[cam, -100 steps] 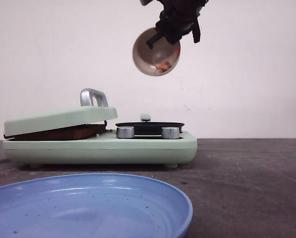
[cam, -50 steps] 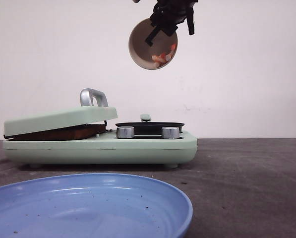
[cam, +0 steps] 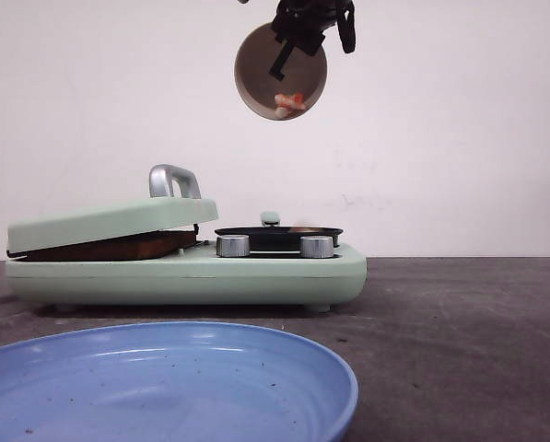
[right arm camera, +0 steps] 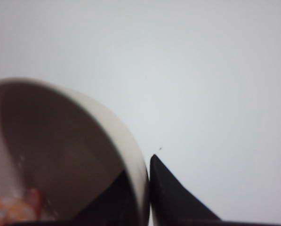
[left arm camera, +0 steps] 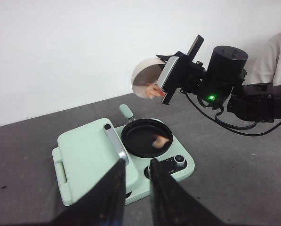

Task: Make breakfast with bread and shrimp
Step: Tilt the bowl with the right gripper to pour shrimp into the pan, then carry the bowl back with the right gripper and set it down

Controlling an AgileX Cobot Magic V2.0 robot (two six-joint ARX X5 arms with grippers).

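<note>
We grip bowl (cam: pixel 281 72) rim in right gripper (cam: pixel 304 23), tipped steeply so shrimp (cam: pixel 288 104) slide toward pan (left arm camera: pixel 146 137) beneath; one piece already landed there. Left gripper (left arm camera: pixel 136 188) hangs idle, fingers slightly apart.

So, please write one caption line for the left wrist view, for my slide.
Right gripper tips a bowl of shrimp over the black pan.
</note>
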